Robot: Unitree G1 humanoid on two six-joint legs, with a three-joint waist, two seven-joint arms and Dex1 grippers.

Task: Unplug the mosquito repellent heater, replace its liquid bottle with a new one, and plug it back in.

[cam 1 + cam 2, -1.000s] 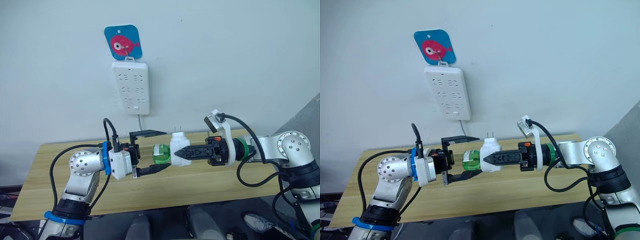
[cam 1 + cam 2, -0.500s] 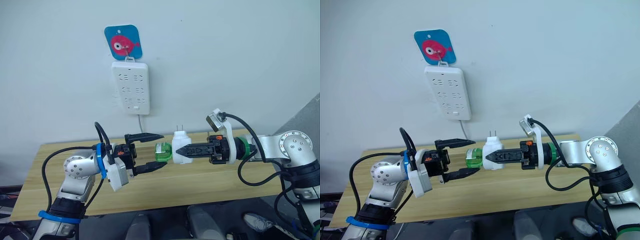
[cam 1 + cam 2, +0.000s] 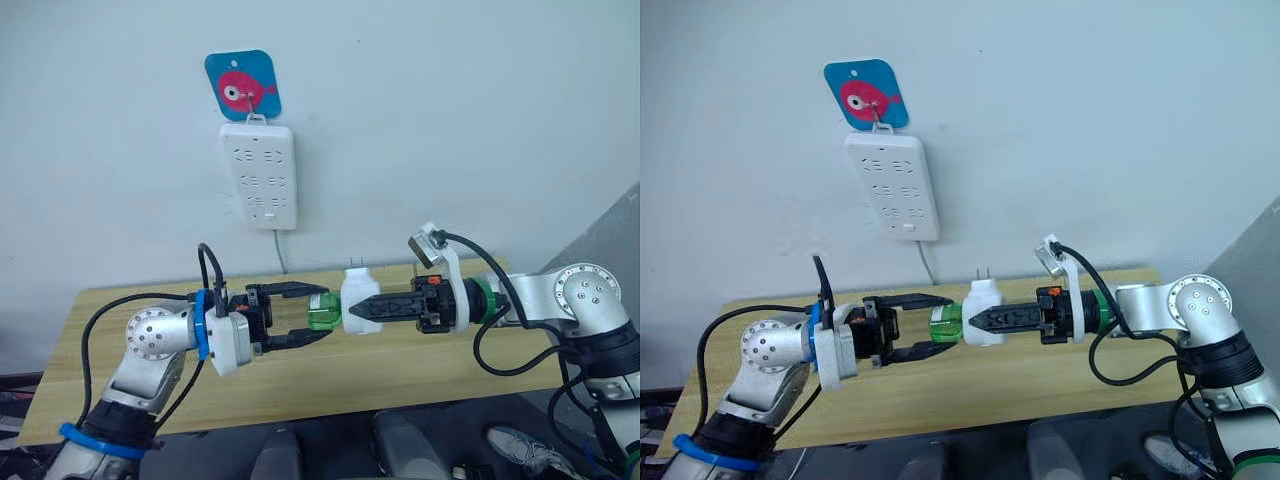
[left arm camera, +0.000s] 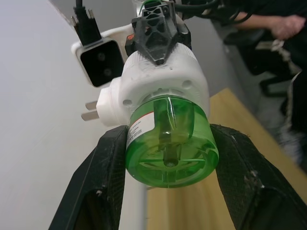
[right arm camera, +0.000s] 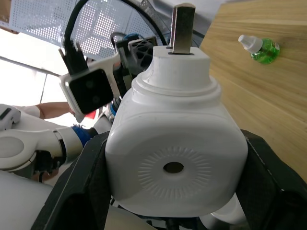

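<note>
Heater (image 3: 359,297) held in air over the table (image 3: 400,365), below the power strip (image 3: 258,176).
Right tool (image 3: 362,307) clenched on heater body, prongs up. Left tool (image 3: 318,314) fingers (image 4: 103,182) flank the green bottle (image 4: 169,141) screwed into heater; gripping it. Bottle neck hidden inside heater. Spare green bottle (image 5: 257,48) stands on table.
</note>
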